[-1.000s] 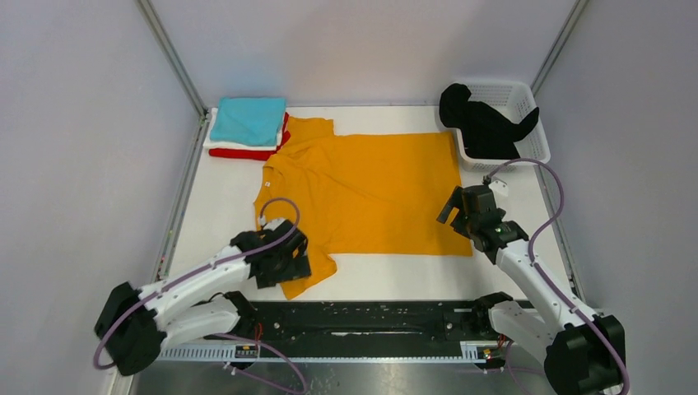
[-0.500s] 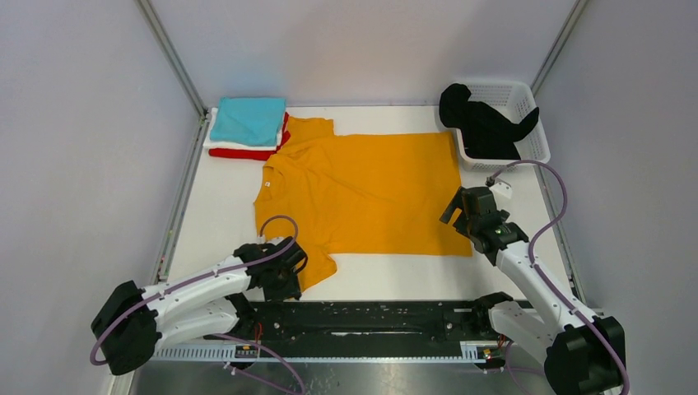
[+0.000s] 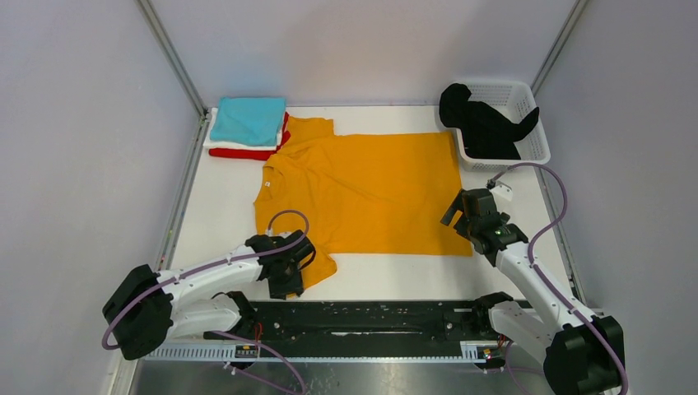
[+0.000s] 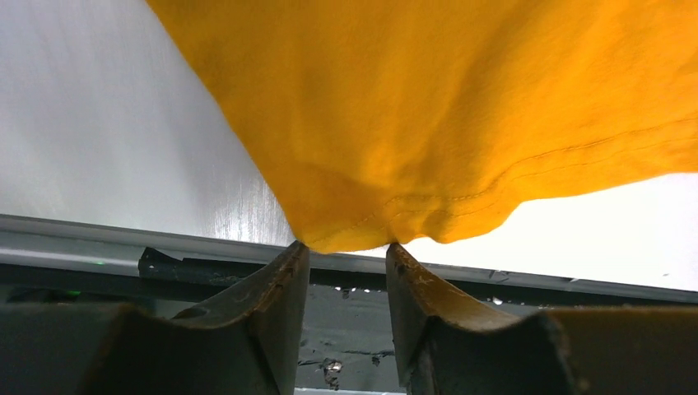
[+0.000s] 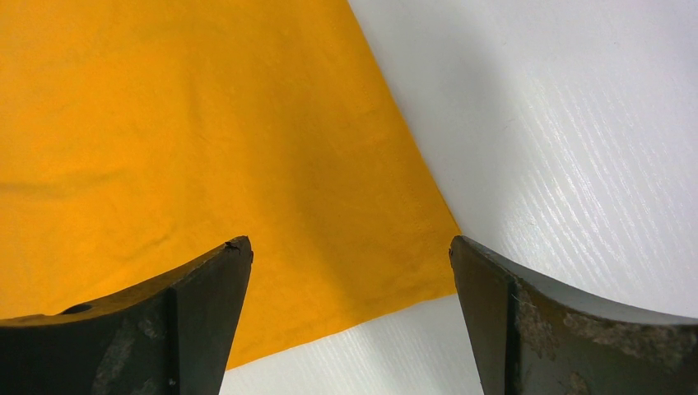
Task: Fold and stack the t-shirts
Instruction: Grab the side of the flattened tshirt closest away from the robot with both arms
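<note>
Back right, basket (image 3: 528, 92) holds black shirt (image 3: 481, 125); left end effector (image 4: 342, 247) is closing on orange shirt (image 3: 370, 189).

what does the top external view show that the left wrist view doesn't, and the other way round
Only top external: the folded stack at the far left corner, the black shirt in the basket, and the open right pincer over the near right corner of the mustard-orange shirt. Only left wrist: the sleeve hem bunched between the left pincer's fingertips, close up. Both: that shirt on the white table.
</note>
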